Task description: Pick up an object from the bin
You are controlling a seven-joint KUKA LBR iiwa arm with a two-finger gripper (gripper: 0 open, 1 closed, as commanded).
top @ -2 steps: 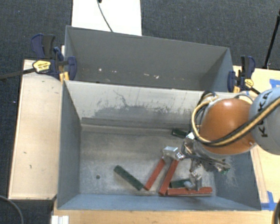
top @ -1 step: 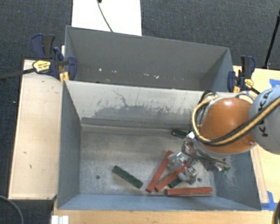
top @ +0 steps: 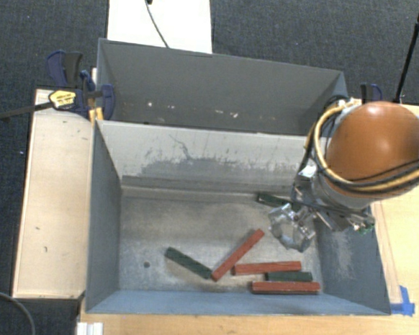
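My gripper [top: 291, 233] hangs low in the right part of the bin, its metal fingers pointing down just right of the upper end of a red-brown bar [top: 237, 255] that lies slanted on the floor. Whether the fingers are apart is hidden by the wrist. Below the gripper lie two more red-brown bars, one [top: 266, 268] nearer and one [top: 285, 286] by the front wall, with a dark green bar [top: 287, 276] between them. Another dark green bar [top: 270, 200] sticks out from behind the gripper at the back wall.
A third dark green bar [top: 187, 262] lies left of the slanted red one, toward the front middle. The arm with its orange dome and cables covers the bin's right rear corner. The bin's walls slope inward.
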